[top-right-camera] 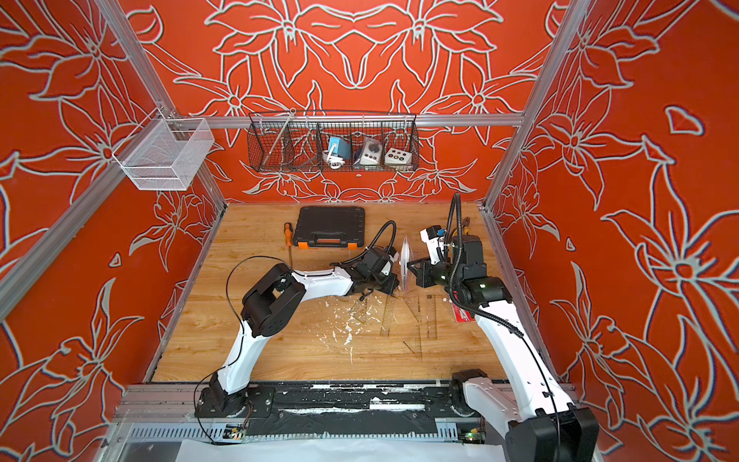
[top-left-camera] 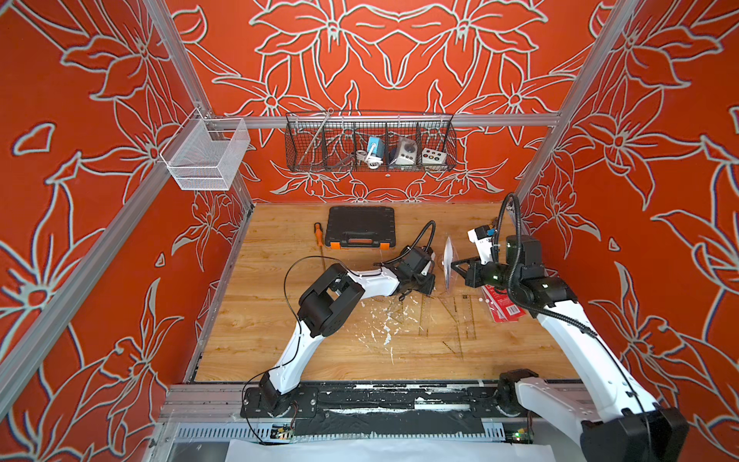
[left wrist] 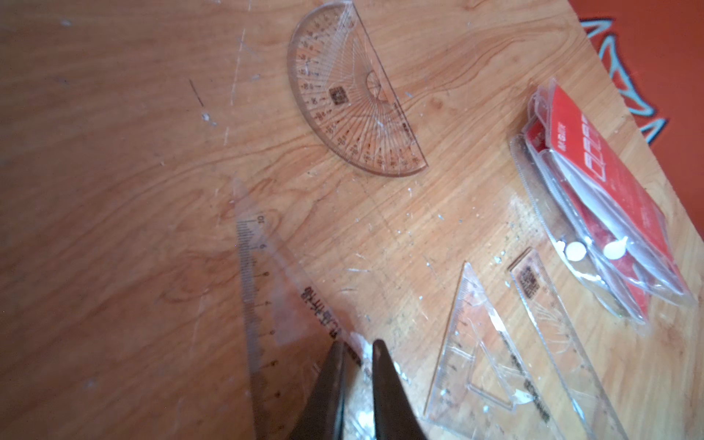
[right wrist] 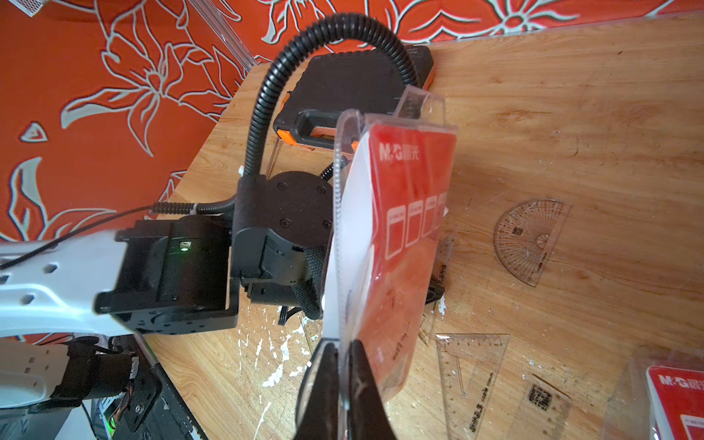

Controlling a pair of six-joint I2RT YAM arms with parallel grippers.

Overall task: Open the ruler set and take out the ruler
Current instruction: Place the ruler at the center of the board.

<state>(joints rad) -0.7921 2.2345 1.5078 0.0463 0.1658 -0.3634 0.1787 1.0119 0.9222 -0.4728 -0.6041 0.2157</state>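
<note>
My right gripper is shut on the lower edge of the ruler set, a clear pouch with a red card, and holds it upright above the table; both top views show the ruler set edge-on. Just left of it, low over the table, my left gripper is part open at a clear triangle ruler. Loose on the wood lie a protractor, a second clear triangle and a straight ruler.
A second red-card pouch lies flat under the right arm. A black tool case and an orange-handled screwdriver sit at the back. A black wire basket and a white mesh basket hang on the frame.
</note>
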